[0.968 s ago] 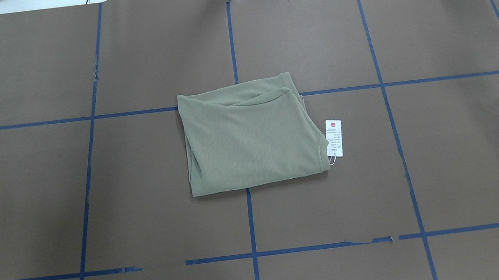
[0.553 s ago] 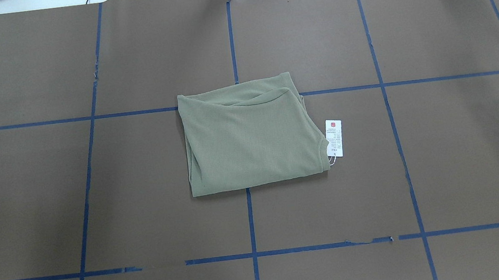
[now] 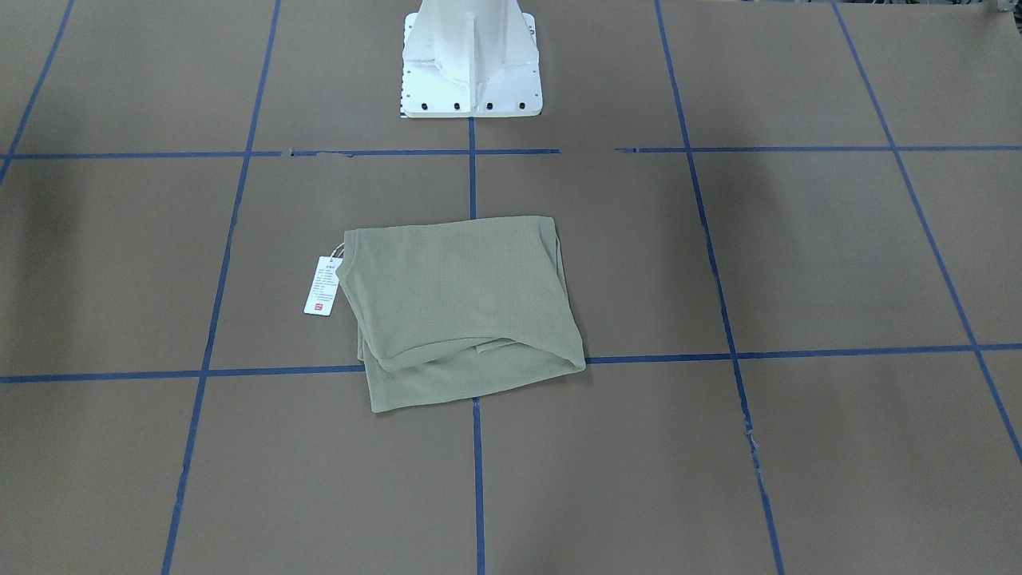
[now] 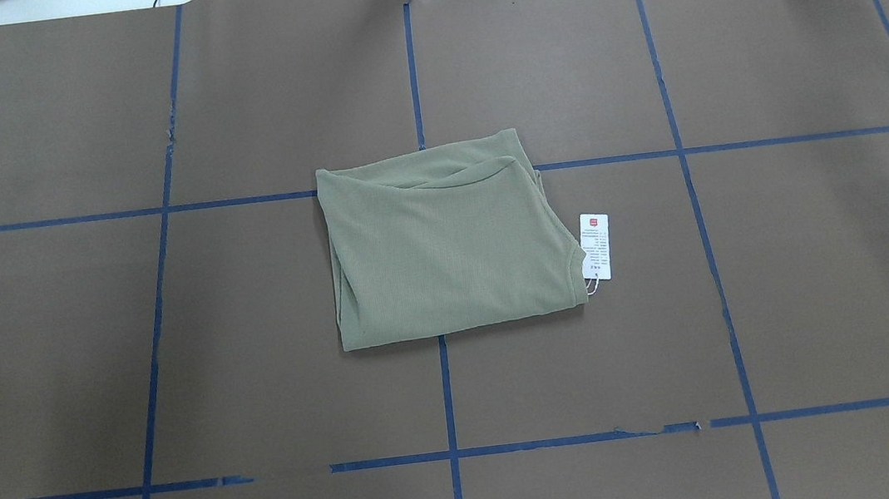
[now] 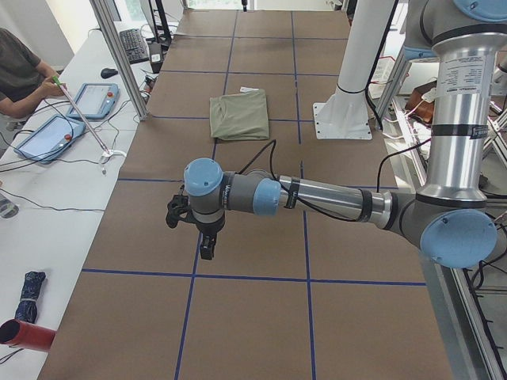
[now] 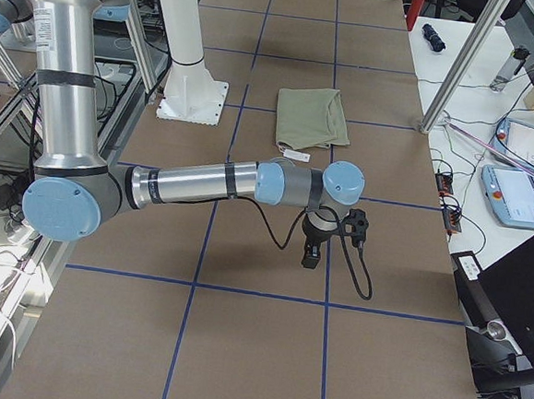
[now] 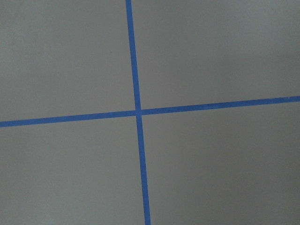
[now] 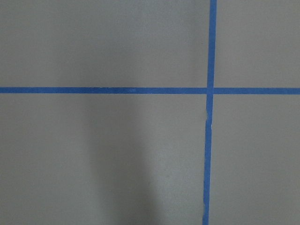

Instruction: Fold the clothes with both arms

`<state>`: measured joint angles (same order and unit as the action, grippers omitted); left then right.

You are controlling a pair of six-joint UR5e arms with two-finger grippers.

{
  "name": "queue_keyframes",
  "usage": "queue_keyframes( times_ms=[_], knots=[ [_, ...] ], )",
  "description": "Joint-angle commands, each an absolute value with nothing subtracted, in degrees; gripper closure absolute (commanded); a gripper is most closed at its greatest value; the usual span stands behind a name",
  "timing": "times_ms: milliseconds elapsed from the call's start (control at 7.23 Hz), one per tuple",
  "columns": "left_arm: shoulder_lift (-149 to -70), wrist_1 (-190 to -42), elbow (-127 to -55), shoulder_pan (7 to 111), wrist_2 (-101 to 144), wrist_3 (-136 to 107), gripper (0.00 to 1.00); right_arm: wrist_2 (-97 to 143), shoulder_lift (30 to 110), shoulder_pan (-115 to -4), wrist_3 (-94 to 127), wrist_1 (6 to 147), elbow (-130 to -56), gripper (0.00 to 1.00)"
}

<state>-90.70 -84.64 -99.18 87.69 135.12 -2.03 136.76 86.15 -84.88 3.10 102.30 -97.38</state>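
The clothes are one sage-green shirt (image 4: 444, 241), folded into a flat rectangle at the middle of the brown table (image 4: 815, 266). It also appears as the shirt (image 3: 463, 303) in the front-facing view. Its white hang tag (image 4: 595, 245) lies on the table at its right edge. Neither overhead nor front-facing view shows an arm. In the exterior left view the left arm (image 5: 325, 198) stretches out far from the shirt (image 5: 240, 115), its gripper (image 5: 206, 245) pointing down. The right arm (image 6: 204, 181) does the same in the exterior right view, gripper (image 6: 311, 256) down. Whether either gripper is open or shut, I cannot tell.
Blue tape lines (image 4: 447, 400) divide the table into squares. The white pedestal base (image 3: 471, 60) stands at the robot's side. A side bench holds tablets (image 5: 95, 99), cables and a person's arm (image 5: 24, 87). Aluminium posts (image 6: 457, 71) rise at the table edges.
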Motion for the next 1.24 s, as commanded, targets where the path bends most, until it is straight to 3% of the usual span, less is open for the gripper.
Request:
queue_keyframes(
  times_ms=[0, 1106],
  knots=[
    [-91.05, -82.88, -99.32, 87.63, 134.65, -2.28, 0.00, 136.84, 86.39, -84.90, 2.99, 102.30, -97.38, 0.00],
    [-91.05, -82.88, -103.36, 87.54, 134.91, -2.02, 0.00, 136.93, 87.80, -84.73, 3.08, 102.39, -97.03, 0.00]
  ],
)
